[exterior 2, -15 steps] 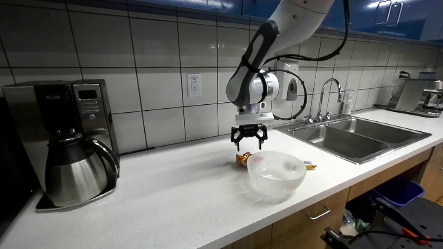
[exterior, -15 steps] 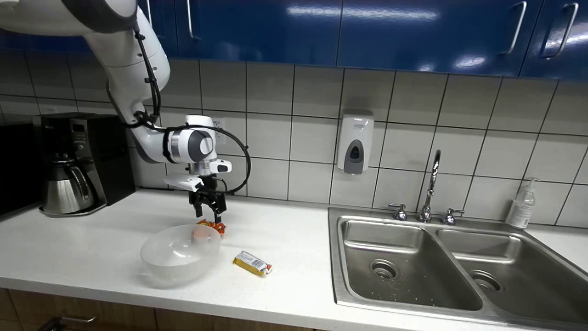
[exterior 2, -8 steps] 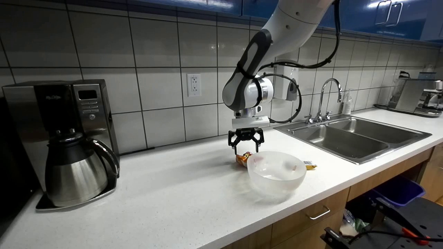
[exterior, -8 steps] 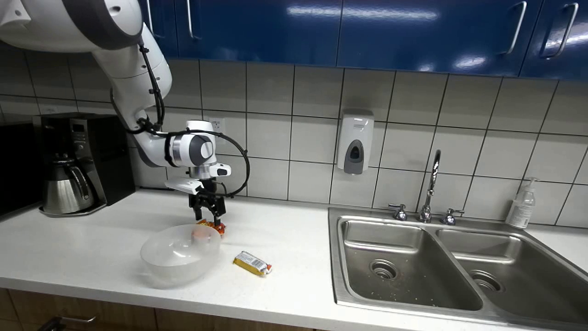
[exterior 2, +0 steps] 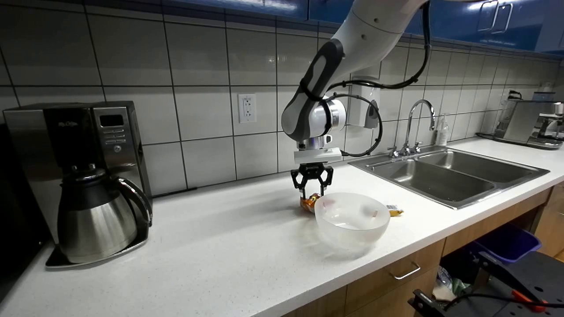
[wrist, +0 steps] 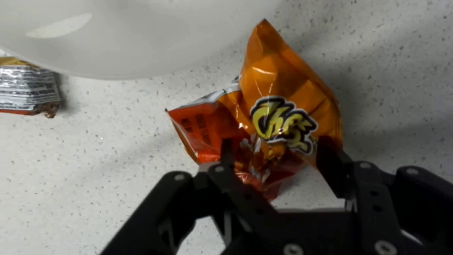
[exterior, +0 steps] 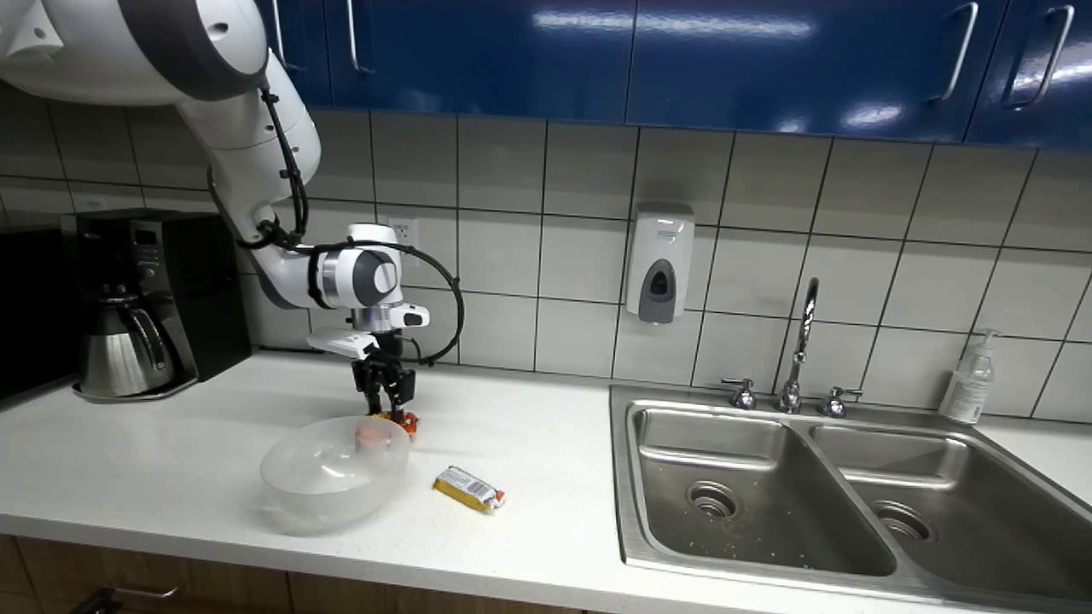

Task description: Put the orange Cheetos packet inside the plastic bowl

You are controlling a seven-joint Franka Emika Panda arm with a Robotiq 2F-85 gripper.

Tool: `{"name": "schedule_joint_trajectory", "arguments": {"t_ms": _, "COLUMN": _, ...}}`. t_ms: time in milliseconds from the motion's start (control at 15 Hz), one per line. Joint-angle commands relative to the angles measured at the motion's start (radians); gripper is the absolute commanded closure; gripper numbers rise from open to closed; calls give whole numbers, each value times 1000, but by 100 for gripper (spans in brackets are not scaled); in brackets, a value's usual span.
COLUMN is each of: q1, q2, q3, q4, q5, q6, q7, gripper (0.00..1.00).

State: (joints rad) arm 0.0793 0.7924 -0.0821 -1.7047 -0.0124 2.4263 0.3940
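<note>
The orange Cheetos packet [wrist: 283, 85] lies crumpled on the counter against or close beside the bowl. In both exterior views it shows beside the bowl's rim [exterior: 411, 425] [exterior 2: 309, 204]. The clear whitish plastic bowl [exterior: 316, 486] stands upright and empty; it also shows in an exterior view [exterior 2: 352, 222] and at the top of the wrist view [wrist: 141, 46]. My gripper [wrist: 275, 145] is low over the packet, fingers partly closed but still well apart, with packet material between them [exterior 2: 313, 195] [exterior: 386, 414]. Whether both fingertips press on the packet is unclear.
A small yellow-white packet [exterior: 469, 489] lies on the counter near the bowl. A coffee maker [exterior 2: 79, 176] stands near the wall, and a double sink [exterior: 768, 486] is set in the counter. The counter's front edge [exterior: 213, 554] runs close by the bowl.
My gripper has come down to the packet, and over the last half second its fingers have moved closer together around it. The packet and bowl have hardly moved.
</note>
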Motion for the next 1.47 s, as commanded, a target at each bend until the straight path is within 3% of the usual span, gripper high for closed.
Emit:
{"name": "schedule_joint_trajectory", "arguments": {"t_ms": 0, "q1": 14, "q2": 16, "q3": -17, "q4": 39, "q5": 15, "q6": -43, "q7": 20, "gripper": 66}}
{"name": "schedule_joint_trajectory", "arguments": {"t_ms": 200, "q1": 13, "q2": 16, "q3": -20, "q4": 43, "q5": 16, "q6": -47, "q7": 23, "gripper": 91}}
{"name": "schedule_joint_trajectory", "arguments": {"t_ms": 333, "q1": 13, "q2": 15, "q3": -22, "q4": 43, "q5": 16, "q6": -51, "q7": 24, "gripper": 100}}
{"name": "schedule_joint_trajectory", "arguments": {"t_ms": 1400, "q1": -8, "q2": -148, "q3": -40, "q4": -56, "q5": 19, "q6": -28, "q7": -1, "gripper": 100}}
